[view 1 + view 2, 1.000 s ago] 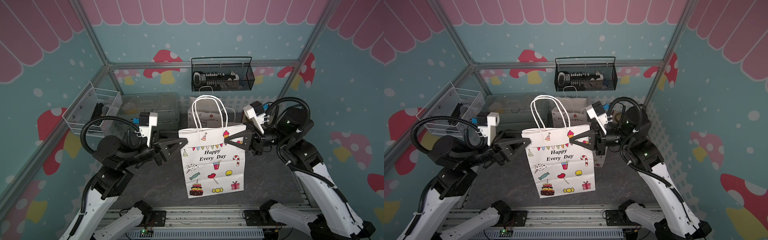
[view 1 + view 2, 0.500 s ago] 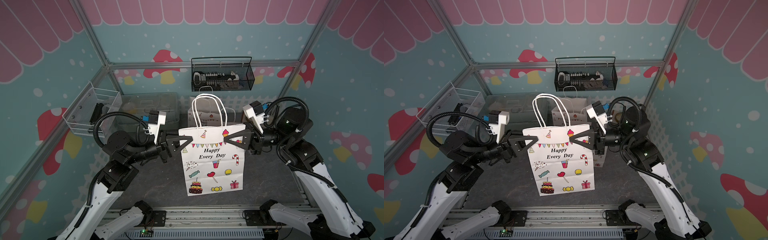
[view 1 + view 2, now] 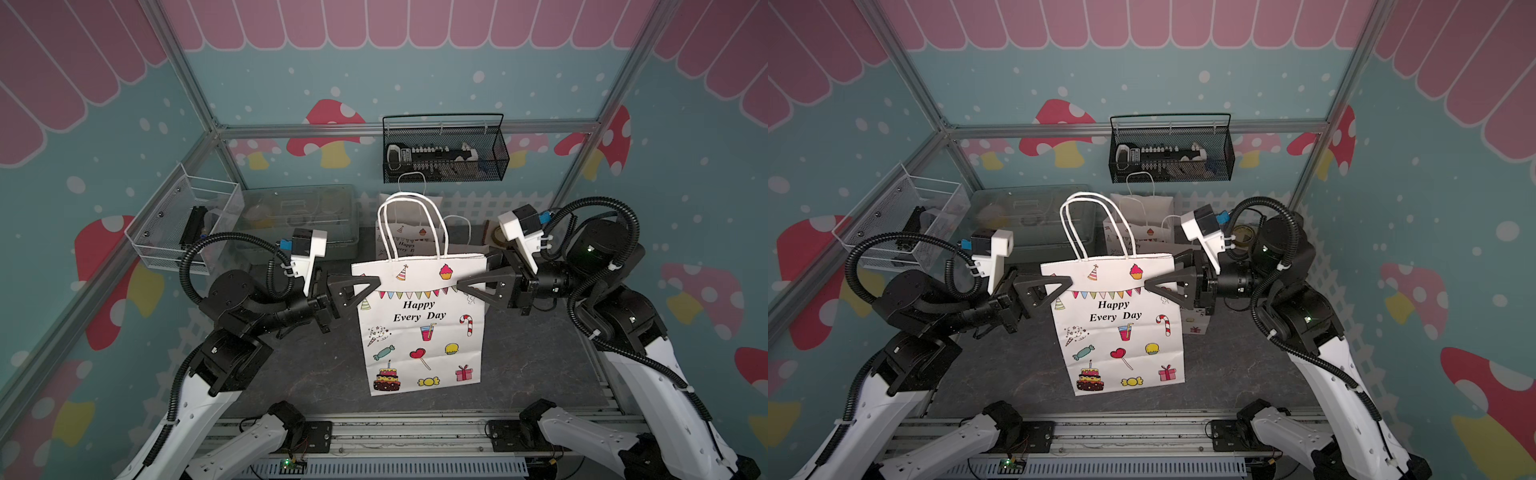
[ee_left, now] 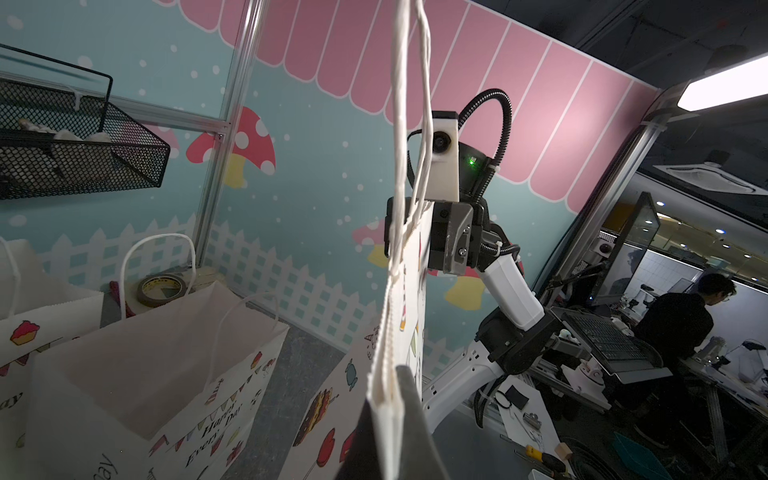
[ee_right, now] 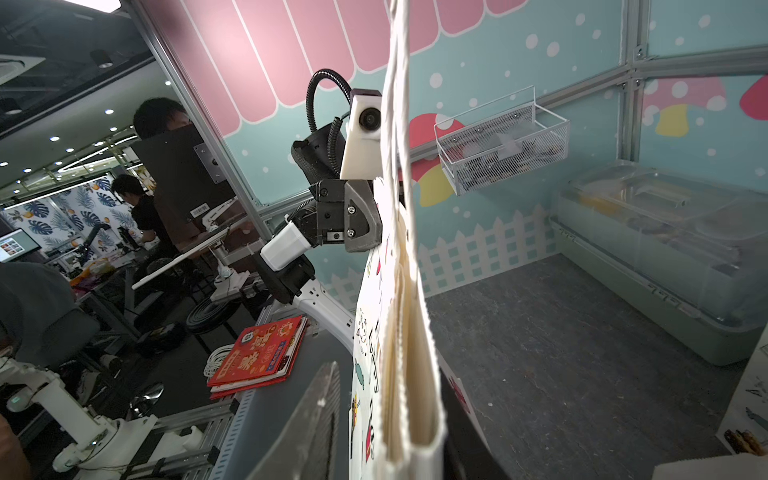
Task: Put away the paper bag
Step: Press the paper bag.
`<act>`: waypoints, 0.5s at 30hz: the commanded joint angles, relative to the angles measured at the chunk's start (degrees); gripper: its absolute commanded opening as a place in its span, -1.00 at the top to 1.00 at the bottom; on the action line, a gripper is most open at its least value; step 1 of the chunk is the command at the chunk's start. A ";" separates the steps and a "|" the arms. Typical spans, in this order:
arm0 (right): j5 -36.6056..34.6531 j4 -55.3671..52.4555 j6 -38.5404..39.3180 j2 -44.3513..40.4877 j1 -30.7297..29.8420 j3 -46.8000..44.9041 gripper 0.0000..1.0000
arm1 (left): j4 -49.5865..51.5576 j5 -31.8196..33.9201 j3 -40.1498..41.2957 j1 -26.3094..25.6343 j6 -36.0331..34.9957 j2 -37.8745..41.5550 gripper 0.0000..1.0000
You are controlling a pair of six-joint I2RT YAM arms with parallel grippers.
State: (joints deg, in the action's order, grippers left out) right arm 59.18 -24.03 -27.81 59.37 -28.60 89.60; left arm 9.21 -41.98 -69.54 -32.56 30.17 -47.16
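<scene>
Regrip at the top edge: my left gripper point(image 3: 376, 281), a second ago standing off with its jaws spread, has come in and is now pressed together on the upper left corner of the paper bag point(image 3: 419, 332). The left wrist view shows a finger point(image 4: 415, 436) flat against the folded rim. Across from it my right gripper point(image 3: 460, 286), clamped on the other corner until a moment ago, has parted and is closing again. In the right wrist view one finger point(image 5: 316, 415) stands clear of the paper with a gap showing, so I read it as still closing on the edge. I judge the bag's weight is on my left arm for the moment; both arms could then carry it toward the other bags point(image 3: 409, 243) standing at the back of the table point(image 3: 540, 353). The bag itself has scarcely moved: it hangs mid-table between the two arms, flattened and upright, twin handles point(image 3: 409, 195) up, printed face toward the front rail. Its long axis runs top to bottom, its width from one gripper to the other. Whether its bottom edge rests on the table I cannot tell
</scene>
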 commanded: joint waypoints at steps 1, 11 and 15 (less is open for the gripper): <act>-1.94 -0.58 2.23 -0.49 -0.31 2.14 0.57 | 0.52 1.89 0.88 -0.23 -0.47 0.92 1.00; -3.64 -1.75 3.93 -0.83 -0.32 2.59 0.98 | 0.41 1.31 1.75 -0.23 -0.03 1.21 1.00; -5.01 -2.07 4.17 -1.62 -0.31 1.96 1.00 | -1.58 -0.30 3.39 -0.24 1.48 1.77 0.66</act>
State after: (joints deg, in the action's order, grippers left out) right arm 55.35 -26.22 -25.06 58.94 -28.60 90.98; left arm 8.45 -41.06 -67.59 -32.71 30.87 -46.06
